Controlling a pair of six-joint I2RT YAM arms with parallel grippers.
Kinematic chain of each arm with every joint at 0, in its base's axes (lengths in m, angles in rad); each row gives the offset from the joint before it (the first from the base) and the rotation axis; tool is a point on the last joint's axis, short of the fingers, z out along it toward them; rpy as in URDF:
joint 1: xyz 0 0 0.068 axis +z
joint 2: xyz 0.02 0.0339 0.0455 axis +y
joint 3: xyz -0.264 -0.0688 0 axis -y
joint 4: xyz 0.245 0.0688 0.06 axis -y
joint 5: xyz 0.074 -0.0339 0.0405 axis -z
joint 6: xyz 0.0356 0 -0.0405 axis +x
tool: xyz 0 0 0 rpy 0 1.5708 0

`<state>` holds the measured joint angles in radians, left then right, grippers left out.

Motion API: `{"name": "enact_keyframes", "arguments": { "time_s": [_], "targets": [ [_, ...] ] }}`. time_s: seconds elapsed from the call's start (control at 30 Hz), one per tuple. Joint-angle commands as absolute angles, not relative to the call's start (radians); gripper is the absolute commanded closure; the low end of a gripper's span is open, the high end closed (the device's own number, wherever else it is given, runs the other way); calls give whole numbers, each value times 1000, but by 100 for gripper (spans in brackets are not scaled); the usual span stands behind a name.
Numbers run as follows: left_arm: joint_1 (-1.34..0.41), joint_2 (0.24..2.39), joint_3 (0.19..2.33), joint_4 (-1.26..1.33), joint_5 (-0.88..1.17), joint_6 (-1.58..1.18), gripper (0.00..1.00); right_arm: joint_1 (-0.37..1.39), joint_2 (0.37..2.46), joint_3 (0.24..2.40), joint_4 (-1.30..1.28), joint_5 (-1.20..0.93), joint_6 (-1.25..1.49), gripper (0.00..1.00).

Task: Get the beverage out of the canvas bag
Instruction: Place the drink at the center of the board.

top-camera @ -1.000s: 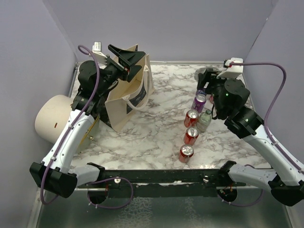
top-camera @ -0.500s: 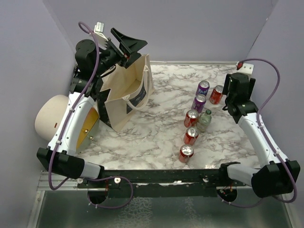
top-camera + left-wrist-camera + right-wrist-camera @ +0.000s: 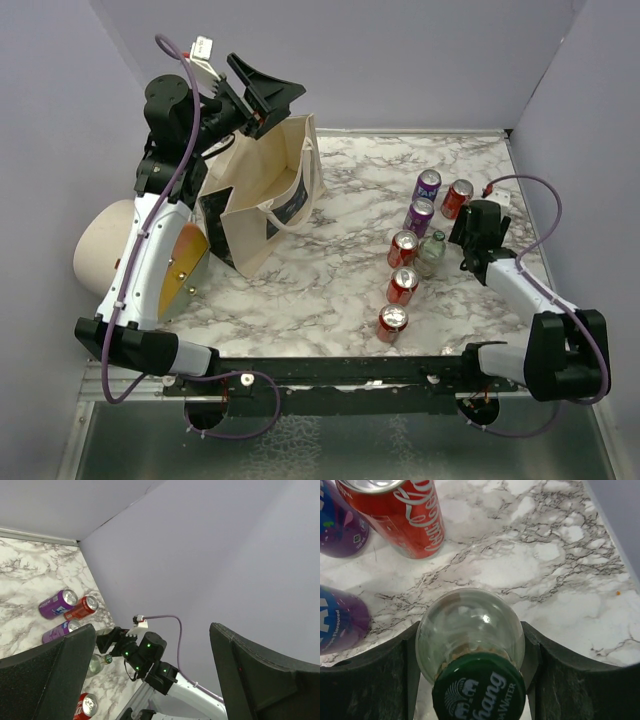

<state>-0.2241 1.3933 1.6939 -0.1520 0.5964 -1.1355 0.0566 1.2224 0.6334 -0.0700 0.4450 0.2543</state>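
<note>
Marble table (image 3: 330,290), lilac walls. Nearest, a line of drink cans (image 3: 392,321) runs back from the front edge, and the right gripper (image 3: 460,238) lies low beside it, jaws apart with a green-capped glass bottle (image 3: 470,630) between the fingers – touching or not, I cannot tell. Far left, the canvas bag (image 3: 262,195) stands open-mouthed by a cream cylinder (image 3: 100,250); above it hangs the left gripper (image 3: 270,97) – jaws spread wide.

red cans (image 3: 403,247) 4 | purple cans (image 3: 418,215) 2 | bottles 2 | canvas bag (image 3: 262,200) 1
</note>
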Motion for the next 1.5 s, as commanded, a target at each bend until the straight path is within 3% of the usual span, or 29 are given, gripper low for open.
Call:
{"name": "enact_keyframes", "arguments": {
  "time_s": [0.0,0.17,0.2,0.37,0.6,0.83,1.2,1.33,1.47],
  "targets": [
    [-215,1378,1716,-170,630,-1115,1,45,1235,618,216,452,303,98],
    [-215,1372,1712,-180,628,-1124,1,44,1244,592,224,442,292,96],
    [-215,1369,1707,-182,624,-1126,1,44,1244,583,225,442,289,91],
    [-213,1355,1685,-184,619,-1145,1,44,1219,562,198,440,267,35],
    [-213,1356,1685,-157,611,-1147,1,44,1182,587,124,444,265,9],
    [-213,1341,1648,-124,610,-1147,1,49,1099,644,-16,444,282,1],
    [-213,1261,1546,-111,502,-1045,1,151,907,977,-458,454,357,0],
    [-213,1244,1581,-214,398,-891,1,193,914,1236,-581,131,190,0],
    [-213,1212,1664,-342,202,-702,1,197,948,1499,-695,-173,190,0]
  ]
}}
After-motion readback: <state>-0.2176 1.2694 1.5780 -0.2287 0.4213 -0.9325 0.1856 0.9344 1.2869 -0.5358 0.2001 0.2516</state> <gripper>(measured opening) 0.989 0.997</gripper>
